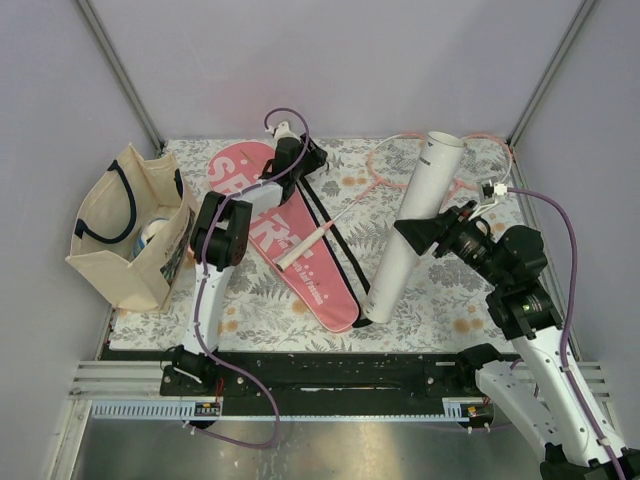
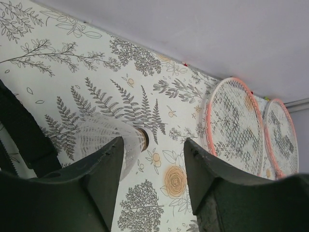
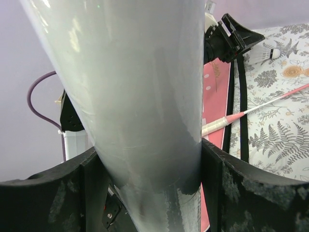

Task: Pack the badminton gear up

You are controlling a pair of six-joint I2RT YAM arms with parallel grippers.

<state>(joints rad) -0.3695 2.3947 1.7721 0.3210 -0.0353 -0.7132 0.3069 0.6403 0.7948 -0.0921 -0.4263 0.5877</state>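
— Where is the tube (image 1: 400, 262)?
— My right gripper (image 3: 152, 169) is clamped on its middle; it slants at the right; the pink cover (image 1: 325, 290) reads "SPORT".
— And the left?
— My left gripper (image 2: 154, 145) stands apart beyond the cover; a shuttlecock (image 2: 104, 133) lies just ahead beside one jaw, its axis across the gap, cork inward.

The worktop (image 1: 450, 300) wore a white covering printed with grey ferns and small orange flowers. Plain pale lilac-grey walls (image 1: 330, 60) closed it in at the back and on both sides, and slanting aluminium posts (image 1: 120, 75) marked the two far corners. Along the near edge ran a black mounting bar (image 1: 340, 370) on ribbed aluminium rails (image 1: 110, 380), with a dull sheet-metal surface (image 1: 330, 450) below. The light was soft and even, casting only faint shadows.
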